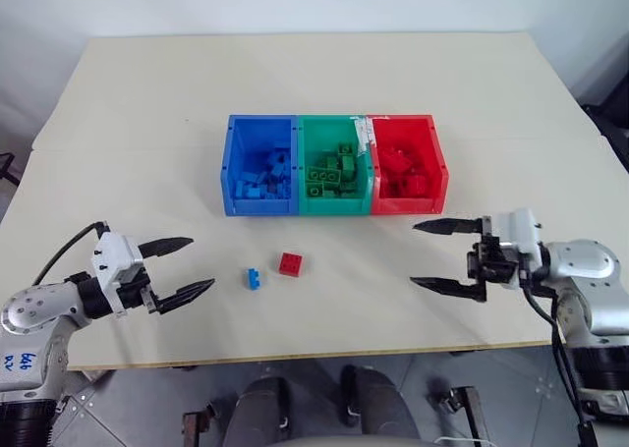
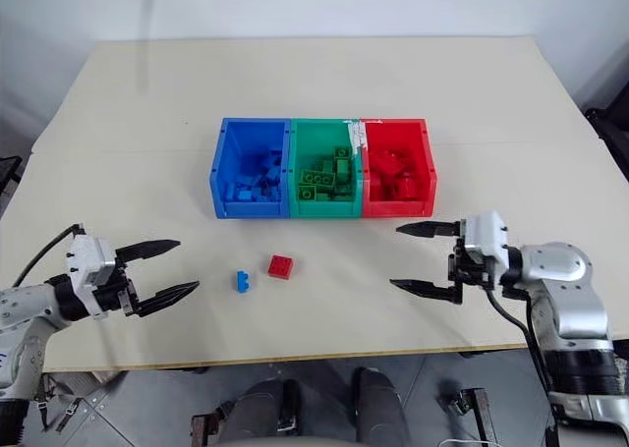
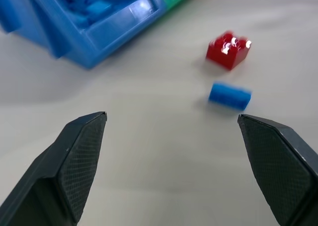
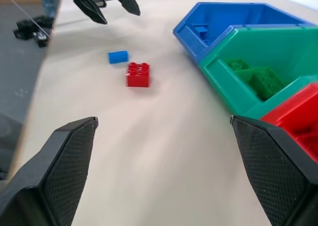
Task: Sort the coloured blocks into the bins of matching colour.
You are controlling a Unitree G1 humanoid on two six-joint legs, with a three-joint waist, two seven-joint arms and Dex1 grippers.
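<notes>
I hold both grippers, left (image 1: 180,268) and right (image 1: 439,254), wide and empty, flanking the red block (image 1: 290,263) and blue block (image 1: 254,279) lying before the bins (image 1: 334,206), ready for pickup.

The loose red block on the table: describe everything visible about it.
The red block is a small, glossy plastic toy brick, roughly square, with four round studs on top. It sits flat and studs-up on the bare beige table, in front of the row of bins, about level with the seam between the blue and green ones. A smaller blue block lies just beside it on the robot's left, a little nearer the robot, with a slim gap between them. Neither gripper touches it; it rests on the table alone.
</notes>
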